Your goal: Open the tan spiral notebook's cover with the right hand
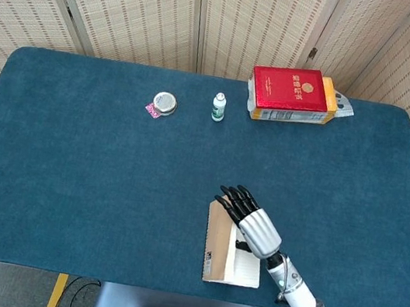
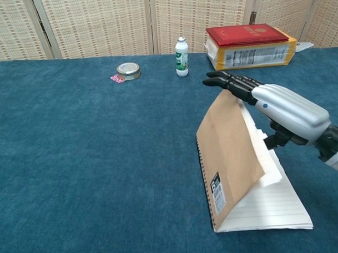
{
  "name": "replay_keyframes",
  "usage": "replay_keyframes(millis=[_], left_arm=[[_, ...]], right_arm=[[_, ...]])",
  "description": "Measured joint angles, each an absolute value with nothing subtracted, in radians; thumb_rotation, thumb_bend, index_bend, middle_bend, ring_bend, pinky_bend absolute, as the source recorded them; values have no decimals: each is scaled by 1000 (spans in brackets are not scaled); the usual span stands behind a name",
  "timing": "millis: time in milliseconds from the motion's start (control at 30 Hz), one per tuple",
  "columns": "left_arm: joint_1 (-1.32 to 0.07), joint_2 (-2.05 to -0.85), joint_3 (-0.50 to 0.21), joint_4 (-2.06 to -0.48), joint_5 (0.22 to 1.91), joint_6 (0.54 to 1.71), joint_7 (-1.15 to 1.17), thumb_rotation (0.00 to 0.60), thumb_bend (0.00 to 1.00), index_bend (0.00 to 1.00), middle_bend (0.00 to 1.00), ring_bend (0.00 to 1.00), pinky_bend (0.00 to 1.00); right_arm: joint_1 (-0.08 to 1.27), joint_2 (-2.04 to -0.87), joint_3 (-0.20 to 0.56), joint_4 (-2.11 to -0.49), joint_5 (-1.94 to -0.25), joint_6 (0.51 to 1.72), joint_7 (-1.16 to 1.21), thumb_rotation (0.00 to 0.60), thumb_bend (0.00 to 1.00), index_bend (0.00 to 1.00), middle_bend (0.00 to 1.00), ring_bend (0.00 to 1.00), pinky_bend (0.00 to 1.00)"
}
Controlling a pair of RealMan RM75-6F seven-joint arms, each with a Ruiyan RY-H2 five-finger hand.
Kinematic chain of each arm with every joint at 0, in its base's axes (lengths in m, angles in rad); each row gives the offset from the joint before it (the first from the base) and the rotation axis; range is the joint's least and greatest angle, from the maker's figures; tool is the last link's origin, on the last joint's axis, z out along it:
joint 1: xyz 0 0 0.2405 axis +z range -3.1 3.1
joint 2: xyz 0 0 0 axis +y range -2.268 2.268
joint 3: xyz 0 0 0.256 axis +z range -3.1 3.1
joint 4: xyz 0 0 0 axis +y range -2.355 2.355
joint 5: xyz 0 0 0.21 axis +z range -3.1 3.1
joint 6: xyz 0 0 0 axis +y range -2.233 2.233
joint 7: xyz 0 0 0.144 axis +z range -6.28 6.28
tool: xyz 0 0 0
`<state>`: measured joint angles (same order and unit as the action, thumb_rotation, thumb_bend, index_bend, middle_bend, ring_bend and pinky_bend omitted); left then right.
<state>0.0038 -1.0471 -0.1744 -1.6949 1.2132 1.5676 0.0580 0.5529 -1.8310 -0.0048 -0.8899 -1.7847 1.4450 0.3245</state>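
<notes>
- The tan spiral notebook (image 2: 231,157) lies near the table's front edge, at about 5 o'clock from the table's centre, with its wire spine on the left.
- Its cover (image 1: 219,240) is lifted steeply, hinged at the spine, with lined pages (image 2: 272,209) showing beneath; a few white sheets have risen with it.
- The right hand (image 2: 279,109) is behind the raised cover, fingers (image 2: 228,81) extended almost straight over its top edge and touching it; whether the thumb pinches the cover I cannot tell.
- The left hand shows in neither view.
- On the blue table (image 1: 69,162), at 12 o'clock, stands a small white bottle (image 1: 218,107); a round tin (image 1: 164,102) sits toward 11 o'clock, and a red book (image 1: 292,88) on a yellow box (image 2: 255,55) toward 1 o'clock.
</notes>
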Motion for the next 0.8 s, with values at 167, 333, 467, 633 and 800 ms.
replay_keyframes(millis=[167,333,467,633,800], left_arm=[[3,-1039,-176,-1693,1208,1548,31,600,244,213,98,44,175],[3,-1030,-184,-1686,1191,1535,6,600,244,213,98,44,175],[3,-1022,-191,-1677,1173,1517,-19,600,244,213,98,43,175],[4,-1014,-197,-1671,1161,1506,-39,600,244,213,98,43,175],[9,-1008,-197,-1671,1165,1507,-56,600,244,213,98,43,175]], right_arm=[[606,-1829,20,-934,-1774,1381,281,600,324,0,0,0,0],[671,-1846,53,-964,-1737,1264,258,600,319,0,0,0,0],[723,-1881,72,-964,-1710,1196,247,600,319,0,0,0,0],[756,-1935,75,-923,-1687,1137,262,600,319,0,0,0,0],[778,-1984,65,-859,-1670,1086,279,600,318,0,0,0,0]])
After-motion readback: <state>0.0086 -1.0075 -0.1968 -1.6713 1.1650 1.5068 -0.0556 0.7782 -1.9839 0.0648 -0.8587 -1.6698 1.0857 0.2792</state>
